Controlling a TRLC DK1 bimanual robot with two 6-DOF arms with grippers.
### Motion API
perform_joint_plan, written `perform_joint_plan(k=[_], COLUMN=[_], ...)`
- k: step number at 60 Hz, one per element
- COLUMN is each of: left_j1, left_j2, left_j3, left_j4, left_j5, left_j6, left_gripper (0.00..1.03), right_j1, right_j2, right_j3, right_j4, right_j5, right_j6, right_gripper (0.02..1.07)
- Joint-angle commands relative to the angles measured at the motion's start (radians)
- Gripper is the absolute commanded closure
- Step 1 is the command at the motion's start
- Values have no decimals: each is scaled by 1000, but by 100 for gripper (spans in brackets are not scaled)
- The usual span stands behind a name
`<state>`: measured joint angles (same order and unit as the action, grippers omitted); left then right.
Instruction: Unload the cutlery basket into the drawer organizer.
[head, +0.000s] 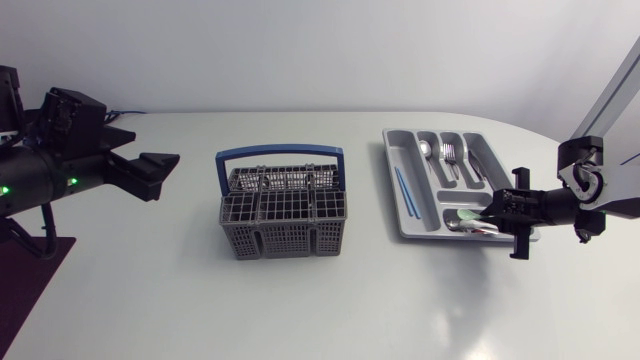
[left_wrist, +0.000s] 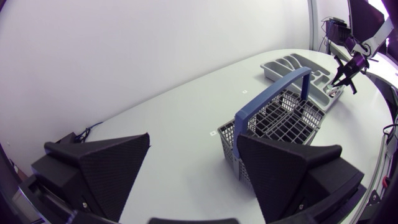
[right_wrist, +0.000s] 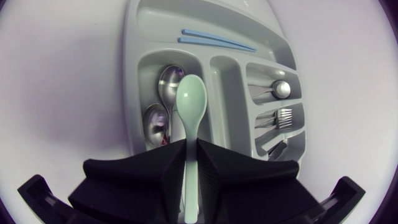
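- One pale green spoon (right_wrist: 189, 106) is pinched between the right end effector's (right_wrist: 190, 149) fingers, its bowl above two metal spoons (right_wrist: 165, 87) in an end compartment of the drawer organizer (head: 420, 200).
- Two blue sticks (right_wrist: 217, 41) and a fork (right_wrist: 283, 116) lie in other compartments.
- Beside the organizer, mid-surface (head: 200, 310), stands the grey, blue-handled cutlery basket (head: 283, 215).
- Left end effector (left_wrist: 193, 155) hangs spread, apart from the basket.

Mint-green spoon (right_wrist: 189, 102): handle shows only as a thin strip between the pinching fingers of the right gripper (right_wrist: 191, 148). Two metal spoons (right_wrist: 168, 87) beneath it: handles lost behind those fingers. Organizer (right_wrist: 132, 74): near end covered by the same gripper. Basket (head: 283, 215): mesh too fine from overhead to tell what lies inside; in the left wrist view one corner sits behind the left gripper (left_wrist: 194, 149). Left arm (head: 40, 175) cut by the head view's edge.
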<state>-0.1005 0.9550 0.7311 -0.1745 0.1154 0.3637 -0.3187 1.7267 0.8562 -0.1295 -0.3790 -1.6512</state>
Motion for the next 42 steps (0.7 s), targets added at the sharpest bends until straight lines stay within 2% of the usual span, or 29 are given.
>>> perform_joint_plan(k=[1, 3, 11, 20, 30, 42], left_j1=[10, 10, 15, 41, 88, 117], left_j2=[-22, -27, -32, -45, -62, -76], left_j3=[-22, -25, -35, -52, -58, -101], left_j4=[15, 17, 18, 40, 44, 55], left_j5=[9, 9, 12, 38, 107, 142], left_j6=[12, 12, 14, 9, 4, 3], left_gripper=[5, 5, 5, 5, 5, 5], right_j1=[12, 12, 12, 12, 40, 96], right_j2=[24, 22, 8, -73, -194, -322], right_j3=[-14, -19, -36, -63, -121, -186], right_j4=[21, 33, 88, 114, 169, 174], right_j5=[19, 22, 26, 17, 12, 43], right_j6=[-33, -32, -9, 68, 209, 398], right_gripper=[48, 40, 21, 6, 6, 7])
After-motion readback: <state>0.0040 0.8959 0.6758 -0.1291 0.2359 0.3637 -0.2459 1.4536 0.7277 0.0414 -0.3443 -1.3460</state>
